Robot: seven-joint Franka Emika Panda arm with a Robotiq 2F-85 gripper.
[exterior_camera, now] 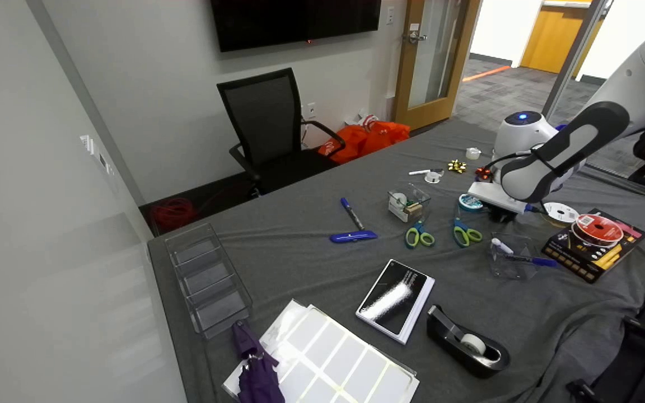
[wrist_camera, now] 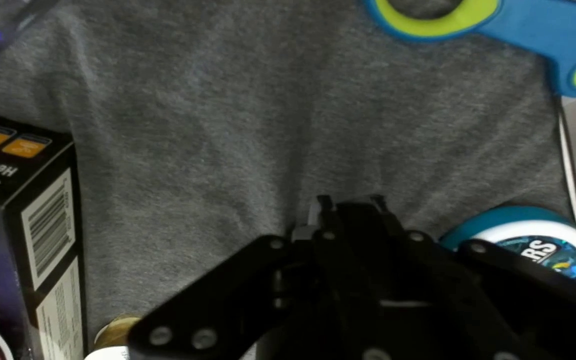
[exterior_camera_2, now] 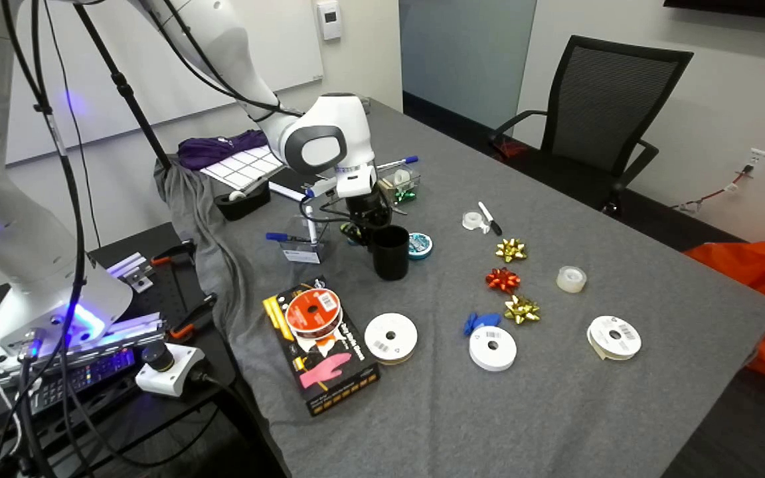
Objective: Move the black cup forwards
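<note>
The black cup (exterior_camera_2: 390,255) appears upright in an exterior view, right against my gripper (exterior_camera_2: 373,219), which points down behind it. In the other exterior view my gripper (exterior_camera: 501,214) is a dark shape low over the cloth, and the cup there blends with it or is hidden. In the wrist view my fingertips (wrist_camera: 352,202) are close together with a dark piece between them, which looks like part of the cup. The rest of the cup is hidden behind the fingers there. I cannot tell whether the cup touches the table.
A teal round tin (wrist_camera: 528,245) lies close beside the fingers. Scissors (exterior_camera: 464,234) lie near it. A black glove box (exterior_camera_2: 329,352) with a red ribbon spool and a white spool (exterior_camera_2: 390,337) stand close by. A clear bin (exterior_camera: 513,263) holds pens. Bows (exterior_camera_2: 503,280) lie farther along.
</note>
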